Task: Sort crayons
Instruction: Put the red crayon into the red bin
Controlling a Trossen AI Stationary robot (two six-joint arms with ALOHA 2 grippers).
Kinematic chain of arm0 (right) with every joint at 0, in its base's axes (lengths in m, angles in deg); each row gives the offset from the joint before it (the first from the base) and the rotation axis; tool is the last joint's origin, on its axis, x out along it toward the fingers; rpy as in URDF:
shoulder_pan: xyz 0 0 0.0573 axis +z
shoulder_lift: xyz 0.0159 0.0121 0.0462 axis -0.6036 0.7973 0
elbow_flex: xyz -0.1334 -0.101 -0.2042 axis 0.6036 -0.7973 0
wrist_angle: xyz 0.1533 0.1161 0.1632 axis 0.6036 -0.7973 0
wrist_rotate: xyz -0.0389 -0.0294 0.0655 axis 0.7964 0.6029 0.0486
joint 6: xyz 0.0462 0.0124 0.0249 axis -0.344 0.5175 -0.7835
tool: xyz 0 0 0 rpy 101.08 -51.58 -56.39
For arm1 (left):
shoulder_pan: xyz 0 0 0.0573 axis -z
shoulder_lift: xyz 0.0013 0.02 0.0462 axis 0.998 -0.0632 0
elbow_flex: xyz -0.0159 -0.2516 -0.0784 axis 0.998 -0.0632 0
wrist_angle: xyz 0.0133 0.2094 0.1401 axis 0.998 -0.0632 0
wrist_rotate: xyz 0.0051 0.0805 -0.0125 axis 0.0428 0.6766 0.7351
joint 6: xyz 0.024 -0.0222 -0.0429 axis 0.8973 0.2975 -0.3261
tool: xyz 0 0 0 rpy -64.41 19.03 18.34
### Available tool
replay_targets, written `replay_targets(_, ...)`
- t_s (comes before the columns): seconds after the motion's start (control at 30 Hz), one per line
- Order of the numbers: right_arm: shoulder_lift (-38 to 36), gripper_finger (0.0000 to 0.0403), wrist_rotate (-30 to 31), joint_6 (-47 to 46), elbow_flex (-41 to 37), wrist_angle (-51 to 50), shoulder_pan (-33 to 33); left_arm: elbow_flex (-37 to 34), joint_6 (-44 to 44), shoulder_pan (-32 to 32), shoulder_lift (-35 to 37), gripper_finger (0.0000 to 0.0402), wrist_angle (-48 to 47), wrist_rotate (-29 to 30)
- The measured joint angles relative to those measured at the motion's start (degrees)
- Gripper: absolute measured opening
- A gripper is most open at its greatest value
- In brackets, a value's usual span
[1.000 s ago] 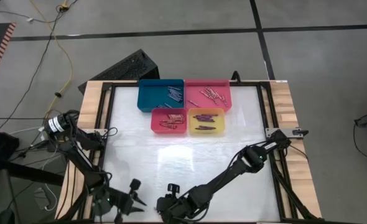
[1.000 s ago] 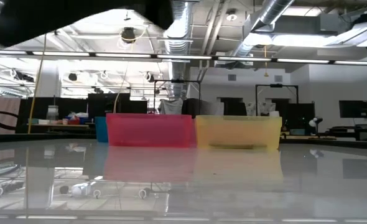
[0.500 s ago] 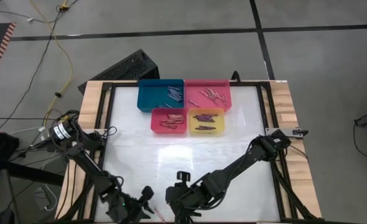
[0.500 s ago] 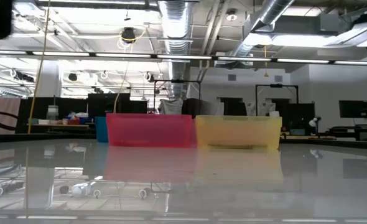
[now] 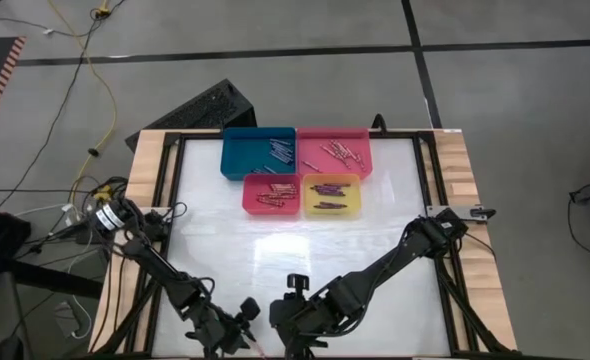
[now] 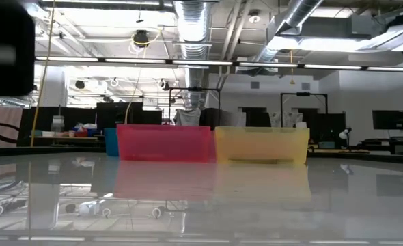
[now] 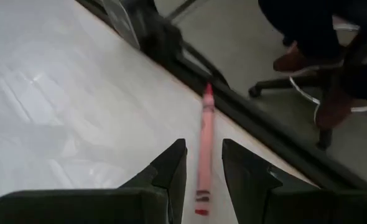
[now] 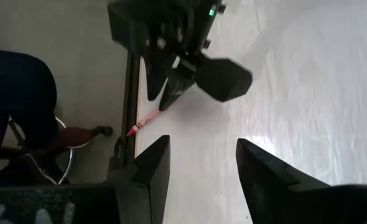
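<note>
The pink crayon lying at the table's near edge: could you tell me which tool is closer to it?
Left. The left tool straddles the pink crayon, its fingers on either side. The right tool sits farther off beside it, open and empty.

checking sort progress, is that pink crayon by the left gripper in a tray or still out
Out. The pink crayon lies flat on the table near its edge, between the left gripper's open fingers, far from the trays.

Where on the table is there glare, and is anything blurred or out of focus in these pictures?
High view: a soft white glare on the table below the trays. Low view: the tabletop mirrors the red tray and yellow tray; a dark blurred block fills the upper left corner. Left wrist view: the pink crayon is blurred.
</note>
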Motion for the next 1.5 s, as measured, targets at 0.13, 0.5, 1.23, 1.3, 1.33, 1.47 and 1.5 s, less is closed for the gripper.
replay_targets(0.13,0.0,0.0179,0.04,0.0,0.0,-0.39,-0.04,-0.04,0.17,-0.04,-4.35,0.0094,2.43,0.52)
replay_targets(0.5,0.04,0.0179,-0.02,-1.53,0.0,-0.46,0.33,0.17,-5.64,-2.05,-8.77,0.0054,2.63,-4.32)
replay_targets(1.23,0.07,0.0179,8.16,6.42,0.0,-0.25,3.72,-0.26,-9.51,0.56,3.66,0.0003,-8.1,10.89)
replay_targets(1.3,0.07,0.0177,14.09,7.82,0.0,-0.95,5.13,-0.83,-8.14,1.64,6.29,0.0003,-8.22,13.64)
replay_targets(1.33,0.07,0.0175,17.59,7.9,0.0,-1.88,5.83,-1.58,-7.38,2.15,7.9,0.0003,-8.18,14.98)
replay_targets(1.47,0.01,0.0162,29.12,7.0,0.0,-5.71,8.42,-5.3,-5.97,3.5,15.72,0.0003,-7.52,19.0)
replay_targets(1.5,-0.15,0.0158,30.6,6.91,0.0,-5.86,8.8,-6.46,-5.72,3.54,17.86,0.0003,-6.81,19.39)
